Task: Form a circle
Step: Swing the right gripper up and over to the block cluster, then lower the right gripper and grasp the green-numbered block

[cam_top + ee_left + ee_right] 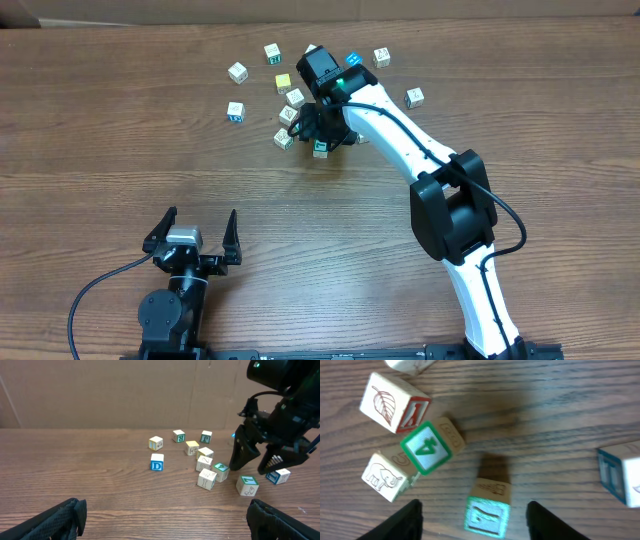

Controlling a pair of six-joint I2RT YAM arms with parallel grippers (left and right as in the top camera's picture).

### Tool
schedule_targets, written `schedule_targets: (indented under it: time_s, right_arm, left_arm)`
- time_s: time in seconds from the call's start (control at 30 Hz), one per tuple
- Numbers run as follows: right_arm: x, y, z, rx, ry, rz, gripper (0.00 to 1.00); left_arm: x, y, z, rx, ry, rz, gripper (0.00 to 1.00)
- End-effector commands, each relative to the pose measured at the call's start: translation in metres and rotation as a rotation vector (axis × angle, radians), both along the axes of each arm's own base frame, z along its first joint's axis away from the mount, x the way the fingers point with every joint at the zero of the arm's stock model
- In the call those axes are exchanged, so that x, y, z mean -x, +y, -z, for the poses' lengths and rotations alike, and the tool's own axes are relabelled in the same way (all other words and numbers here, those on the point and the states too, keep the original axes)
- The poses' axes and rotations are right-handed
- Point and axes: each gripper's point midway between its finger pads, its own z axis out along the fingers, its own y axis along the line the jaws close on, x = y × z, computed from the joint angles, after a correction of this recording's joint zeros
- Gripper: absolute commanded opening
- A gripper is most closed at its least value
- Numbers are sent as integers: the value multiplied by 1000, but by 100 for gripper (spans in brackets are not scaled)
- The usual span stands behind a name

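Observation:
The circle (207, 466) is a tight group of small letter cubes near the far middle of the table: three whitish ones and a green-topped "4" cube (427, 447). In the right wrist view a leaf cube (387, 402) and an elephant cube (385, 477) flank the "4". My right gripper (474, 509) hangs just right of the group, open, straddling a separate green-topped cube (487, 512) with a gap on each side. From overhead this gripper (322, 135) leaves that cube (320, 150) in view. My left gripper (200, 220) rests open near the front edge, holding nothing.
Loose cubes lie scattered behind the group: a yellow one (283, 82), whitish ones (238, 72) (271, 52) (382, 57) (414, 97), and a blue "D" cube (157, 462). A blue cube (620, 475) sits just right of my right gripper. A cardboard wall (125, 390) backs the table.

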Motion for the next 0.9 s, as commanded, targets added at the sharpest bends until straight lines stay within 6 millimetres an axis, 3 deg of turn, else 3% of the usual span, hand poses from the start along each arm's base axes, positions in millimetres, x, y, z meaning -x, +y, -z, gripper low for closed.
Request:
schedule_targets:
  time_s: [0.0, 0.17, 0.57, 0.67, 0.87]
  right_arm:
    - [5, 3, 15, 27, 8, -5, 58]
    - [5, -8, 24, 88, -5, 35, 58]
    - [2, -8, 25, 87, -21, 38, 55]
    - [0, -7, 24, 83, -28, 39, 48]
    - [7, -10, 28, 97, -1, 53, 47]
  left_arm:
    - [0, 2, 0, -15, -4, -8, 100]
    - [0, 2, 0, -15, -4, -8, 100]
    - [0, 2, 0, -15, -4, -8, 100]
    - [0, 2, 0, -15, -4, -8, 100]
    - [0, 2, 0, -15, -4, -8, 100]
